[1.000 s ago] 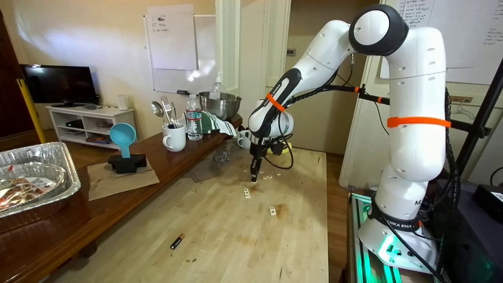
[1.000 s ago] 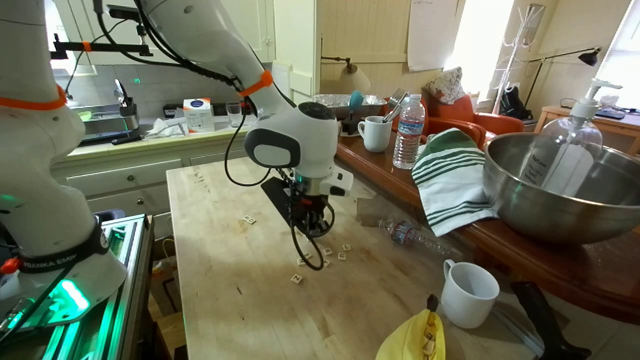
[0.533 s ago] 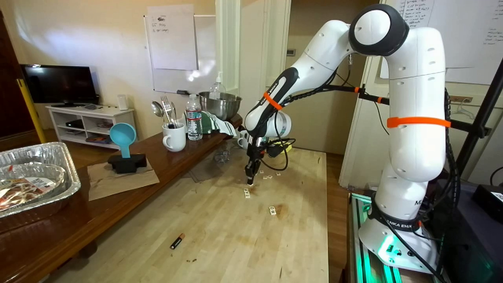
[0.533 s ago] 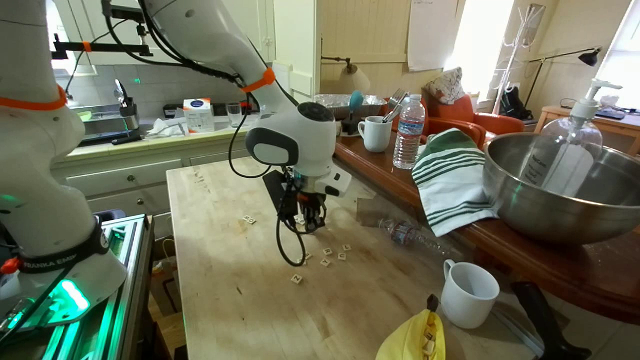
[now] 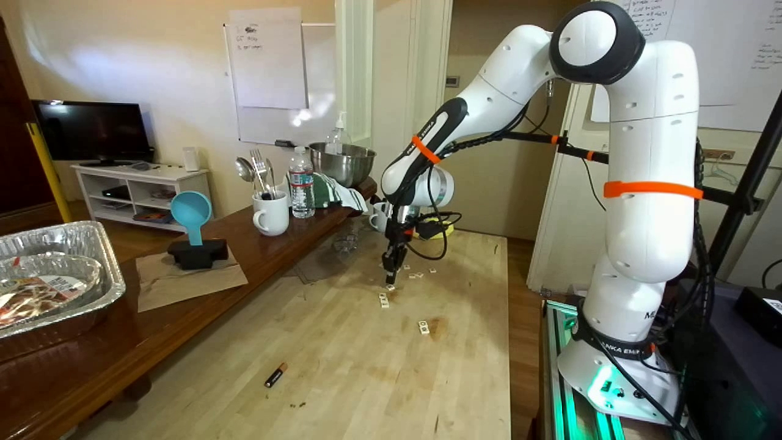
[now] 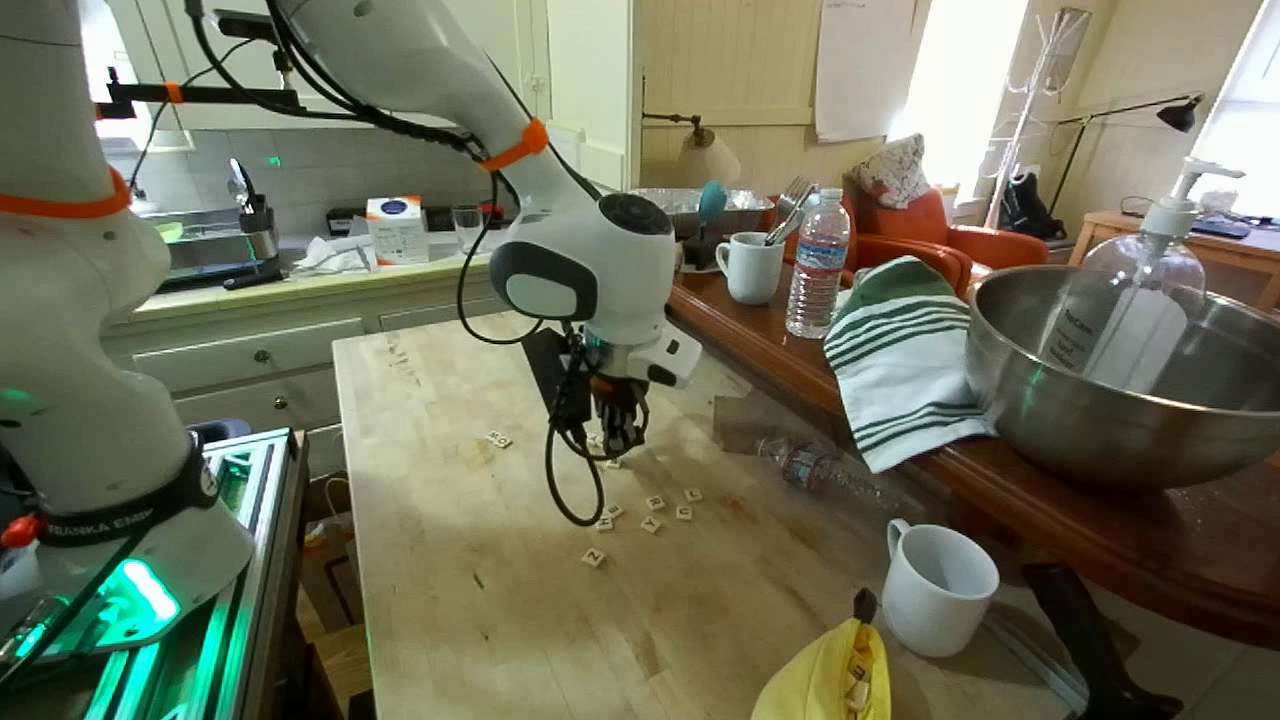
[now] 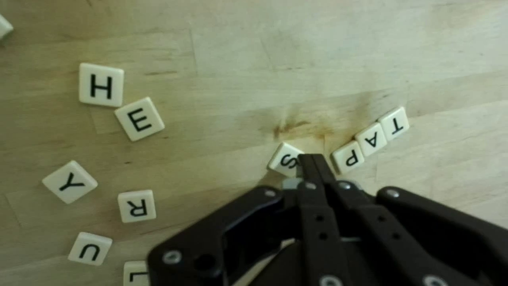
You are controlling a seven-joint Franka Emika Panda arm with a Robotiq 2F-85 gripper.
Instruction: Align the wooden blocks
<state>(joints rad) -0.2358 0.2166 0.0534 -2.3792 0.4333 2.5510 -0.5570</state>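
The wooden blocks are small cream letter tiles on the table. In the wrist view, P, A and T form a touching slanted row, which also shows in an exterior view. The S tile lies turned, apart from P. My gripper is shut, its fingertips together over the S tile's edge and partly hiding it; I cannot tell if they touch. H, E, Y, R, U and L lie scattered. Two tiles stand paired elsewhere.
A battery lies on the table. A yellow banana-shaped pouch with tiles inside, a white mug, a black handle and a lying plastic bottle are near the table's side. A raised wooden ledge runs along it.
My gripper has moved toward the P-A-T row, and the tile at its tip has shifted that way too. In the last half second the fingertips have risen slightly off that tile.
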